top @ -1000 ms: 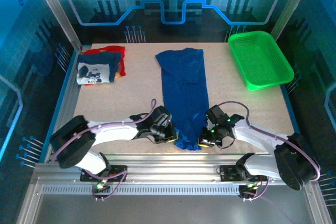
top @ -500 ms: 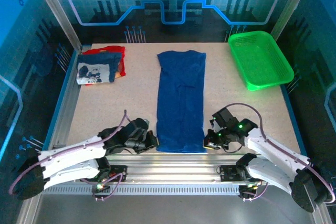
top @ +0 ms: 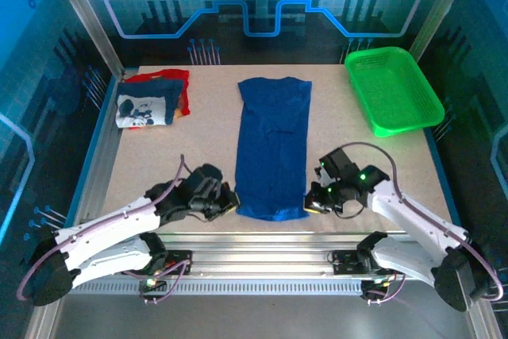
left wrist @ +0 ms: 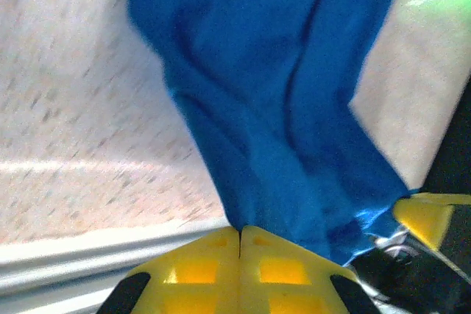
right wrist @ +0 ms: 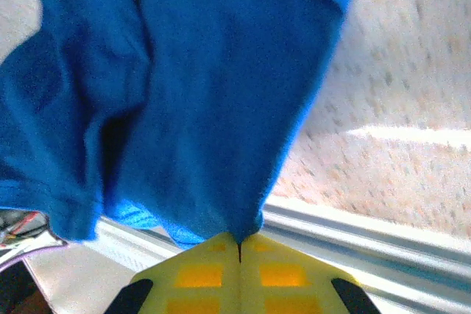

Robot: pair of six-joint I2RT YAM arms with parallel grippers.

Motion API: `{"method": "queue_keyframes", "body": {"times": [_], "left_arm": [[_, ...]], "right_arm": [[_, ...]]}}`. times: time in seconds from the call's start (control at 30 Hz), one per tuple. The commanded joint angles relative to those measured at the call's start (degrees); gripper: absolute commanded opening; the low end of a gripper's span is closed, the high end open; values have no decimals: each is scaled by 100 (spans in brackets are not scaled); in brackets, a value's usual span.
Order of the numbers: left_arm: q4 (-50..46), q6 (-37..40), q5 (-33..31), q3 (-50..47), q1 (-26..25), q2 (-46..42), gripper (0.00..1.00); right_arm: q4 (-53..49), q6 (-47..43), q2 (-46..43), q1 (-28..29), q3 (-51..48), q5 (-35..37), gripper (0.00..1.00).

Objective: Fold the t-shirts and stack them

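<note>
Royal blue t-shirt (top: 274, 144) lies in a long strip (near hem lifted); mouse tee (top: 143, 109) folded atop red tee (top: 168, 77).

T-shirt (top: 272, 148) centre, folded stack (top: 151, 101) far left, basket (top: 393, 89) far right

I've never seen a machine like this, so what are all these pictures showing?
It's a robot with two arms bolted to the near edge of a table. The big picture looks down from above. The other two come from small cameras on the wrists, so the cloth looks huge. Each arm ends in a pincher called an end effector. The left end effector and right end effector are each shut on a near corner of a long blue t-shirt stretched along the table. Far left, a folded mouse t-shirt lies on a red t-shirt. A green basket sits far right.
</note>
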Motion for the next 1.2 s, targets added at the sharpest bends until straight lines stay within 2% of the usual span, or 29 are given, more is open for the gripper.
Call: {"method": "queue_keyframes", "body": {"times": [0.0,0.23,0.43,0.7,1.0,1.17], "left_arm": [[-92,684,554,810,656,466,0],[-38,1835,1536,2467,1895,2311,0],[-343,2592,1899,3772,2516,3726,0],[-704,3194,2122,5046,3038,5107,0],[-939,3437,2441,6379,3218,6555,0],[-695,3117,2683,7010,3370,7278,1]], "right_arm": [[-142,-600,562,-322,738,-17,0],[-89,-1378,2141,-1177,2232,-229,0],[-171,-1752,3604,-1588,3608,-294,0],[-575,-1998,5126,-1834,5028,4,0],[-622,-1901,6058,-2019,5778,189,1],[-329,-1450,6816,-2134,6633,-269,17]]}}
